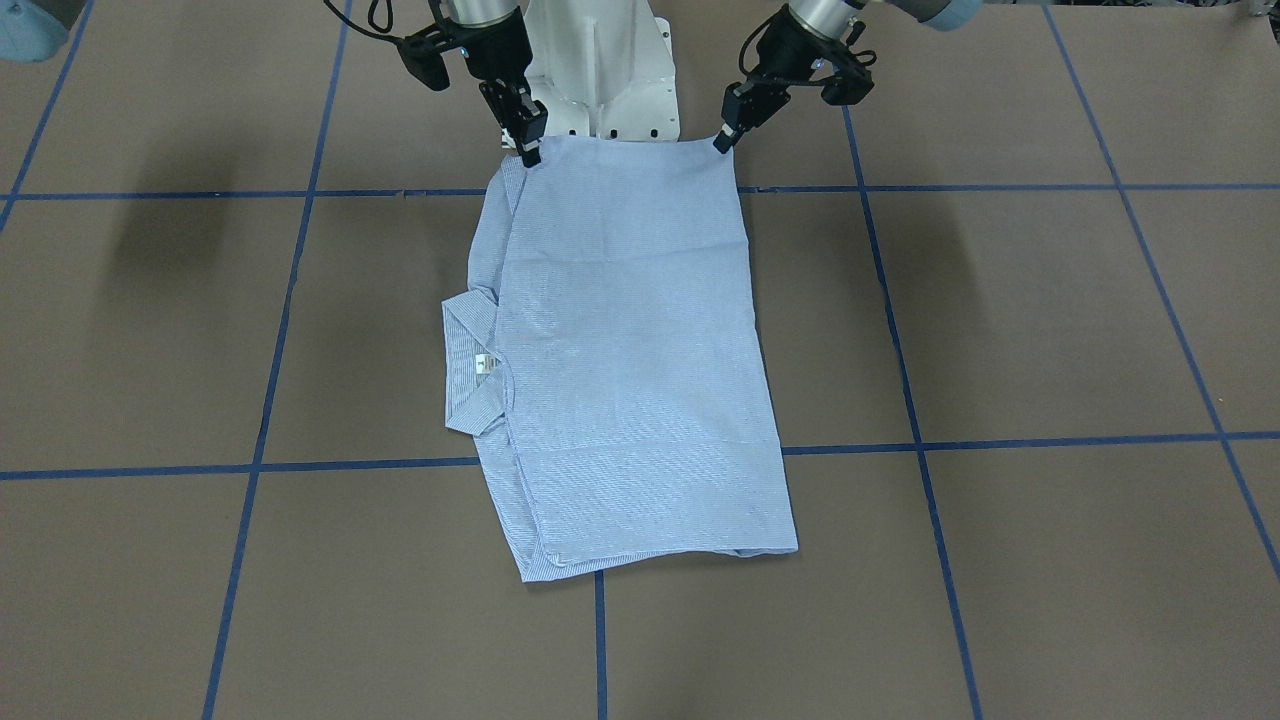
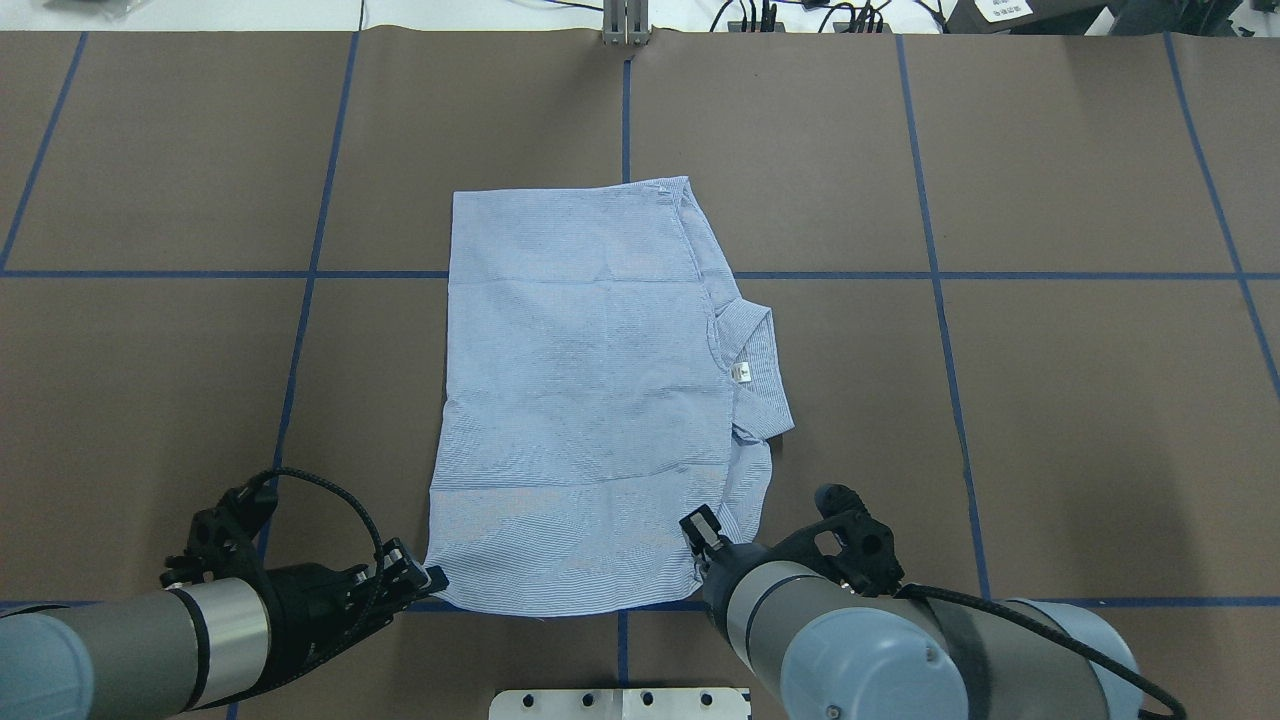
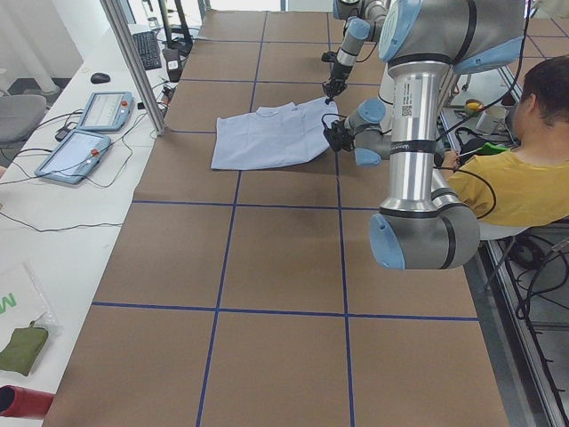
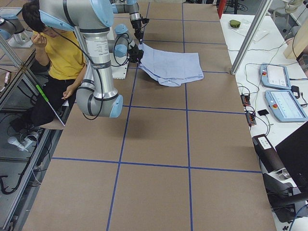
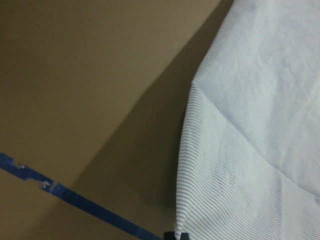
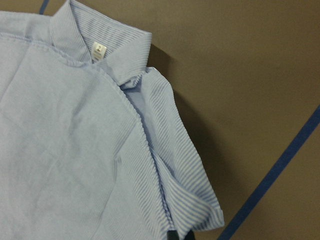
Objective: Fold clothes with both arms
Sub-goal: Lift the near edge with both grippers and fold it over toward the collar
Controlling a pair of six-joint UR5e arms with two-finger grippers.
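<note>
A: The shirt [image 1: 630, 340] is thin woven cloth, matt, with soft creases.

B: The tabletop [image 1: 1050, 320] beneath looks like smooth, matt brown paper, crossed by strips of smooth blue tape [image 1: 1000, 442].

A: The left arm [image 2: 215, 630] and right arm [image 2: 780, 610] show satin silver metal tubes and smooth pale blue caps, seemingly plastic.

B: The left pincer [image 1: 722, 143] and right pincer [image 1: 528, 155] are matt black; the cables [image 2: 352, 503] wear braided sleeving.

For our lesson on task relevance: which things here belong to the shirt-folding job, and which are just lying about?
Job in hand:
striped shirt
left end effector and right end effector, each at a shirt corner

Just lying about:
keyboard
mouse
touchscreen pendants
seated person
</note>
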